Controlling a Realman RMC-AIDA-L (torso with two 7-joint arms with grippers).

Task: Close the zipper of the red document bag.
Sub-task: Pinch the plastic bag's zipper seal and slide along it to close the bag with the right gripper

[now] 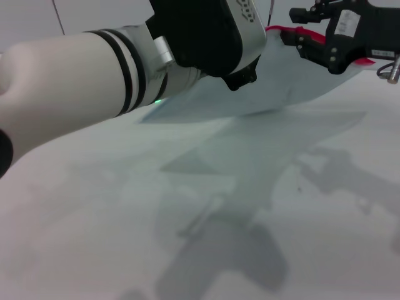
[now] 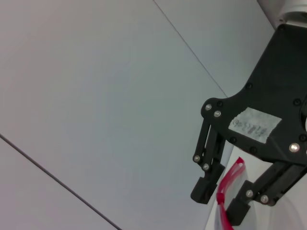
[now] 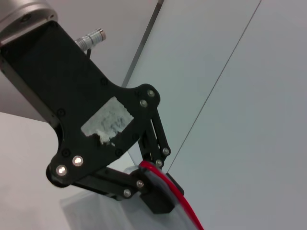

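Above the bench (image 1: 94,206), red document bag (image 1: 281,81) hangs lifted at far side. L gripper (image 3: 156,179) has jaws clamped on zipper (image 2: 229,179) edge; R gripper jaws are still closing on it.

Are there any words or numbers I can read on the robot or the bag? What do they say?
White sticker on the black right gripper, head view: print too small to read.
White tape patch on the gripper body in the left wrist view: faint handwriting, too blurred to read.
Torn white patch on the gripper body in the right wrist view: nothing legible.
Translucent document bag and its bright red zipper: no text visible.
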